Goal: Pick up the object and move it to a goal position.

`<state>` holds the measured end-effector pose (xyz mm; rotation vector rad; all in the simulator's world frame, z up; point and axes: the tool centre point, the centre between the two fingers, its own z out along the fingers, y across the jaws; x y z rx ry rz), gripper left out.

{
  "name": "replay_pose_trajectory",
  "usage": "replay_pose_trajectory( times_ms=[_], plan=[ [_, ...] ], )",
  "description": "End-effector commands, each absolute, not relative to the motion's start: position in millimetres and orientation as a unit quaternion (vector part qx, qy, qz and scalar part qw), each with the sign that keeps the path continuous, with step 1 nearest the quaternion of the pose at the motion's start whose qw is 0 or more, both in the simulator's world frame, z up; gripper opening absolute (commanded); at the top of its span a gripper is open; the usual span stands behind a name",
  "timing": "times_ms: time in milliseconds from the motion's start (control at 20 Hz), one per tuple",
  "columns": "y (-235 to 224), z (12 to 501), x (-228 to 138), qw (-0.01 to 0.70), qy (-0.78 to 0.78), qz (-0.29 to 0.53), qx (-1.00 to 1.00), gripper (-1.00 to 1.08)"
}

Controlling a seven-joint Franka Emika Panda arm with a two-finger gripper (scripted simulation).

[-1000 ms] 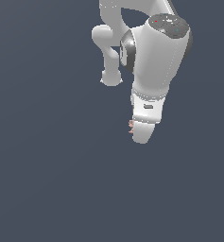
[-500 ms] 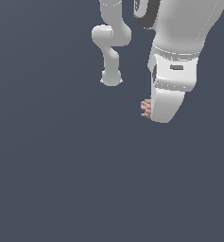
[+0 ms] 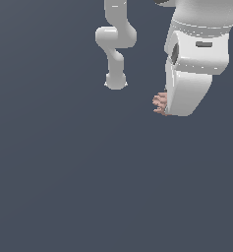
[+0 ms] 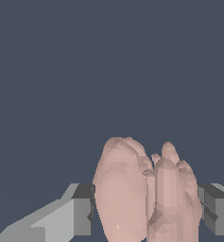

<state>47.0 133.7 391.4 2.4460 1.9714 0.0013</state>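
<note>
The arm [image 3: 117, 39] was white. The object [image 4: 144, 194] was pinkish-tan. The tool [image 4: 146, 212] had grey fingers [image 4: 80, 212] with dark tips.

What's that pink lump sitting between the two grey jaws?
The object itself fills the gap between the jaws, clearest in the wrist view; nothing else lies there.

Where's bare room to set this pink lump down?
Bare dark grey ground fills the exterior view's left and everything below the white gripper. It is crowded only near the white arm base and the gripper, whose jaws flank the lumpy pinkish-tan object.
</note>
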Motion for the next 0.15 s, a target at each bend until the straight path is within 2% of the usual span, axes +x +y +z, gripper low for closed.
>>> replay_pose_trajectory(
  times_ms=[0,100],
  plan=[
    [134.4,394.1,47.5,0.000,0.627,0.000,0.779,-1.00],
    [134.3,394.0,47.9,0.000,0.627,0.000,0.779,-1.00]
  ],
)
